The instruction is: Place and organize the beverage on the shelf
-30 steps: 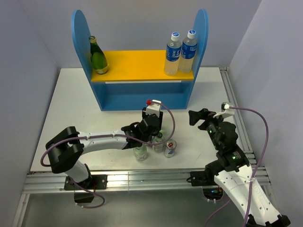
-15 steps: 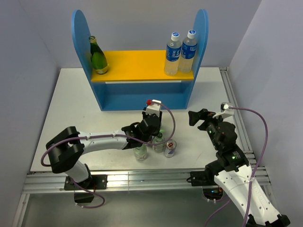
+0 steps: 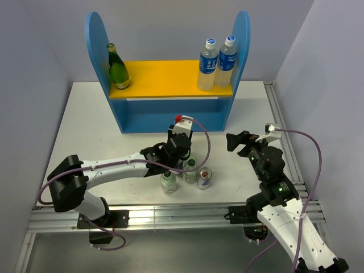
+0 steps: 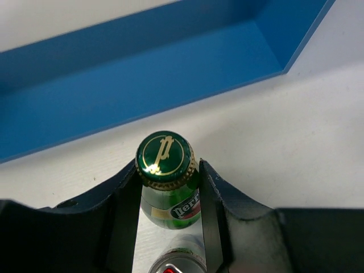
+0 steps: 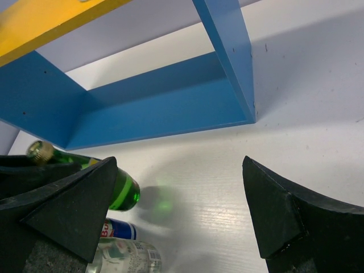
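Dark green glass, a green cap with a gold emblem and a pale lettered label mark the bottle (image 4: pixel 177 207), gripped at the neck by the narrow-set jaws of the left gripper (image 4: pixel 169 169) just in front of the blue shelf (image 3: pixel 95 45), with a can (image 4: pixel 179 263) and a short clear bottle (image 3: pixel 168 182) close by on the white worktop (image 3: pixel 85 131). The jaws of the right gripper (image 5: pixel 179 170) stand wide, holding nothing. A strip of worktop separates the gripped bottle from the shelf's lower front edge; on the yellow upper board (image 3: pixel 165 77) a second green bottle (image 3: pixel 118 69) stands at the left end and two blue-capped bottles (image 3: pixel 208 68) at the right, board surface showing between them
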Action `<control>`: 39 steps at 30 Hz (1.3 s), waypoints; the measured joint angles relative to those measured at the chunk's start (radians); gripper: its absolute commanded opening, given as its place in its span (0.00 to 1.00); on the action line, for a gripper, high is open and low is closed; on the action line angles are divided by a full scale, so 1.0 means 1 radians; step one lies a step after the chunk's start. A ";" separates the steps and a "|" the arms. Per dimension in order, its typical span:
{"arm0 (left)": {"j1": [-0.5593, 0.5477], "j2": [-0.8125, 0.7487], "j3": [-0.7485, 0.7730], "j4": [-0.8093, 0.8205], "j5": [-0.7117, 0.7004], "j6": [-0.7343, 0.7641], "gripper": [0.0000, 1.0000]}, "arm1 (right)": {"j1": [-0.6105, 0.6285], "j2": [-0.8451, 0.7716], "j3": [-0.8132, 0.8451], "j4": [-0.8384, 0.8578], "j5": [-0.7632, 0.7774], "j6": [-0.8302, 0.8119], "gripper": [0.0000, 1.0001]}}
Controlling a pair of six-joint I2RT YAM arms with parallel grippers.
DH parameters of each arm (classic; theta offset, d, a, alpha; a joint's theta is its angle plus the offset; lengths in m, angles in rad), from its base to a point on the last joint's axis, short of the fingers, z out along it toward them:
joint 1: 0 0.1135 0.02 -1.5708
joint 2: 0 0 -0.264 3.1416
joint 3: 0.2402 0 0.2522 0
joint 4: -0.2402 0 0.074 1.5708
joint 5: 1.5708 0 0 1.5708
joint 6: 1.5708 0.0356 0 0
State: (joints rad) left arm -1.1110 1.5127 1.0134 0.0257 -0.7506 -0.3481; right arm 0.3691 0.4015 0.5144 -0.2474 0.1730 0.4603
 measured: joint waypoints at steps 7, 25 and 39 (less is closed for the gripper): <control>0.023 -0.038 0.053 -0.017 -0.007 0.023 0.00 | 0.000 0.000 0.000 0.000 -0.001 0.000 0.97; 0.180 -0.077 0.390 -0.235 0.013 0.145 0.00 | 0.000 0.000 0.000 0.000 -0.001 0.000 0.97; 0.201 -0.074 0.706 -0.385 0.014 0.252 0.00 | 0.000 -0.002 -0.001 0.000 0.000 0.000 0.97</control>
State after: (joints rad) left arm -0.9104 1.4391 1.7199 -0.3588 -0.7368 -0.0959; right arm 0.3691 0.4000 0.5137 -0.2474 0.1726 0.4603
